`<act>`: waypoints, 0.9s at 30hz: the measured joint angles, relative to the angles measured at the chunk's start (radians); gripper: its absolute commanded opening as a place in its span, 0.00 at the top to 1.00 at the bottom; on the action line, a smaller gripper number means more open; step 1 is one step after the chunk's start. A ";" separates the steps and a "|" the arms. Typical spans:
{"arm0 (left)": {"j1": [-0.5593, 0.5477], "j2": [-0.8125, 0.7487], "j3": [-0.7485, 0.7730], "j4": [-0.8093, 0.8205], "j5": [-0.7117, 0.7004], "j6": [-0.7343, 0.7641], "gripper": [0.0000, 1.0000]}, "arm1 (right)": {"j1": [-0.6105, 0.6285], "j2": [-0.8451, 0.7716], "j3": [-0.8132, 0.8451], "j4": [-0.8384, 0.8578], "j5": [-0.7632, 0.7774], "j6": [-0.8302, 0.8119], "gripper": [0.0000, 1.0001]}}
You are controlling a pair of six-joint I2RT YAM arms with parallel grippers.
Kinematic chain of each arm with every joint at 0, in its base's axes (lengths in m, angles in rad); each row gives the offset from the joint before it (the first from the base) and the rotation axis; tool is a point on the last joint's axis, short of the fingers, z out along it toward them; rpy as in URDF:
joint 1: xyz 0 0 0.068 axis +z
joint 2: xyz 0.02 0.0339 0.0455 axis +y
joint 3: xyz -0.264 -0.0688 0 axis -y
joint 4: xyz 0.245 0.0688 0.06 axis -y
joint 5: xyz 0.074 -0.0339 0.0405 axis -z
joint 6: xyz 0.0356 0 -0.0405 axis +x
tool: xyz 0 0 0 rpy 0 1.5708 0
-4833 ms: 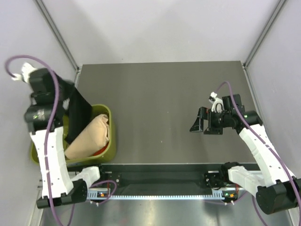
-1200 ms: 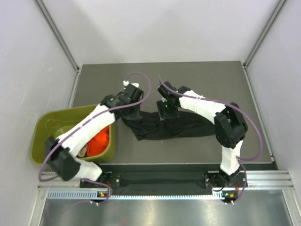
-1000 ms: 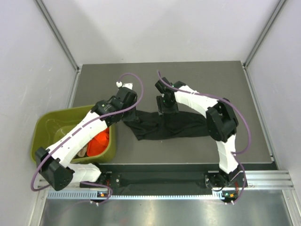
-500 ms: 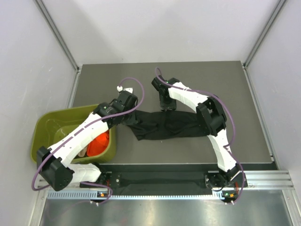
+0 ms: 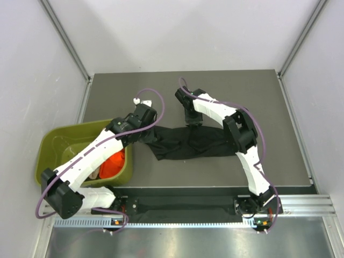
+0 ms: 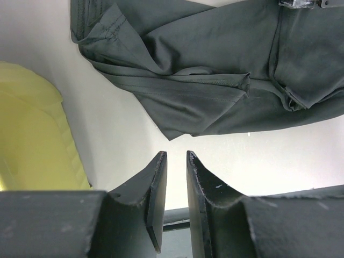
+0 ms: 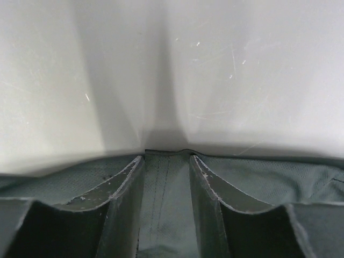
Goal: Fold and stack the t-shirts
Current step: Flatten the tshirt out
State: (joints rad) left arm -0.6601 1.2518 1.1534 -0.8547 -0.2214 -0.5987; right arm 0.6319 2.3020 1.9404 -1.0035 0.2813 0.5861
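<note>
The black t-shirt (image 5: 199, 142) lies crumpled in a long strip across the middle of the table. My right gripper (image 5: 192, 122) is pressed down on its far edge. In the right wrist view the gripper (image 7: 166, 158) is open, and the shirt's hem (image 7: 164, 204) lies between the fingers. My left gripper (image 5: 149, 134) hovers over the shirt's left end. Seen from the left wrist, the gripper (image 6: 176, 154) is narrowly open and empty, with the shirt (image 6: 215, 70) beyond the fingertips. The orange-red t-shirt (image 5: 112, 164) and a bit of the beige one (image 5: 94, 173) lie in the tub.
The olive-green tub (image 5: 54, 137) stands at the table's left edge, partly under my left arm, and its wall (image 6: 32, 134) shows in the left wrist view. Grey walls close in the table at the back and both sides.
The black t-shirt, earlier hanging from my left gripper over the tub, now lies on the table. Over the last second the right gripper's fingers have narrowed around its hem. The left arm has moved down and across from over the tub.
</note>
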 measured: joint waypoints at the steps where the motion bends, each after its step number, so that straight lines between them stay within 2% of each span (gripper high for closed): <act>1: 0.000 -0.002 0.000 0.000 0.000 0.001 0.73 | -0.002 0.000 0.003 0.000 -0.002 -0.001 0.59; 4: 0.000 -0.006 0.000 0.000 0.000 0.007 0.74 | -0.006 0.013 0.028 0.001 -0.005 -0.002 0.59; 6: 0.000 -0.006 0.000 0.000 0.004 0.013 0.73 | -0.009 0.023 0.042 0.005 -0.012 -0.001 0.63; 10: 0.000 -0.006 0.000 0.000 0.026 0.026 0.73 | -0.016 0.033 0.046 0.009 -0.028 -0.001 0.93; 15: 0.002 0.014 -0.001 0.010 0.099 0.070 0.57 | -0.028 0.033 0.046 0.004 -0.032 0.001 0.99; 19: -0.004 0.106 0.000 0.039 0.150 0.090 0.56 | -0.048 -0.003 0.005 -0.009 -0.029 -0.001 1.00; 23: -0.049 0.284 0.057 0.039 0.153 0.107 0.55 | -0.119 -0.194 -0.169 -0.034 -0.013 -0.018 1.00; 27: -0.111 0.456 0.174 0.037 0.151 0.115 0.54 | -0.216 -0.473 -0.337 -0.057 -0.008 -0.035 1.00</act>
State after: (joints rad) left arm -0.7715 1.7081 1.3270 -0.8173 -0.0708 -0.4835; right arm 0.4164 1.8286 1.6032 -1.0603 0.2733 0.5507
